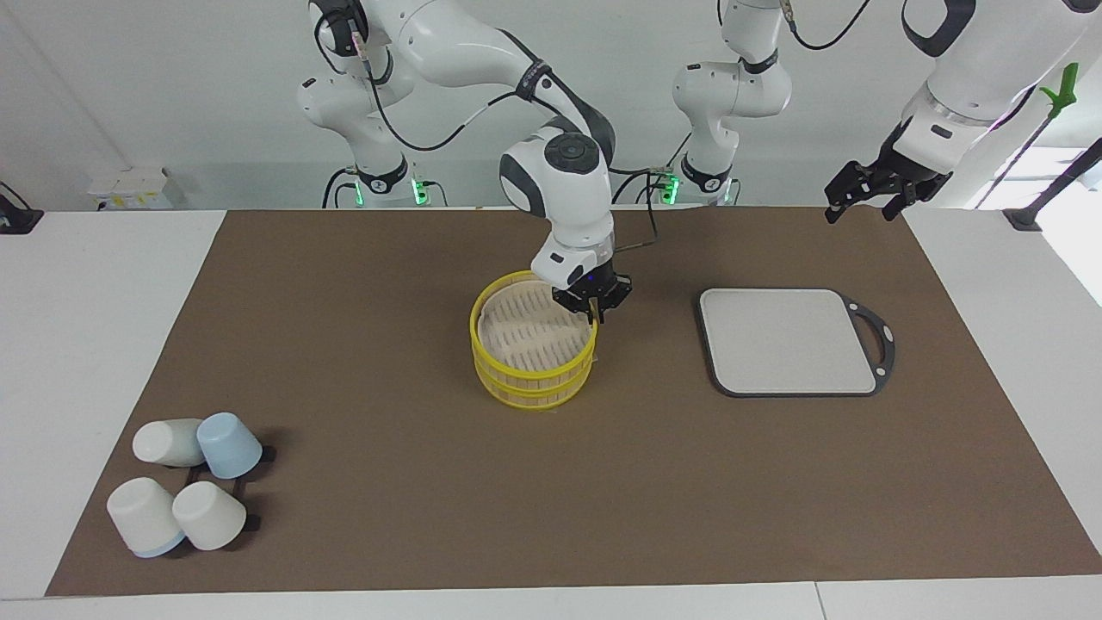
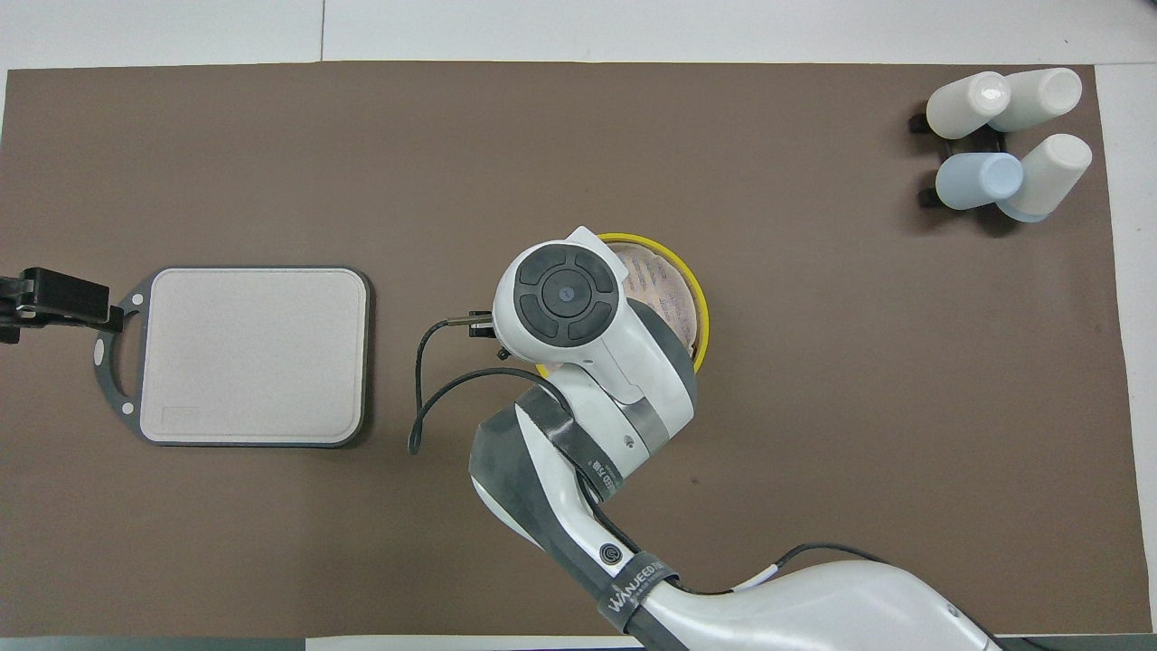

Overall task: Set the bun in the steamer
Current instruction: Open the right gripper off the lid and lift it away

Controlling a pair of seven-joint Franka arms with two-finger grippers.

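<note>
The yellow-rimmed steamer [image 1: 531, 344] stands in two stacked tiers in the middle of the brown mat, and its slatted floor looks bare. In the overhead view the steamer [image 2: 689, 287] is mostly covered by the right arm. My right gripper [image 1: 592, 312] is down at the steamer's rim, on the side toward the left arm's end, and its fingers look closed on the rim. My left gripper [image 1: 863, 196] hangs open and empty in the air over the mat's corner at the left arm's end. In the overhead view the left gripper [image 2: 50, 303] shows beside the board's handle. The bun is not in view.
A grey rectangular board [image 1: 788, 340] with a dark handle lies on the mat toward the left arm's end and also shows in the overhead view [image 2: 253, 354]. Several white and blue cups [image 1: 185, 482] lie on a rack at the right arm's end, farthest from the robots, also seen from overhead [image 2: 1008, 145].
</note>
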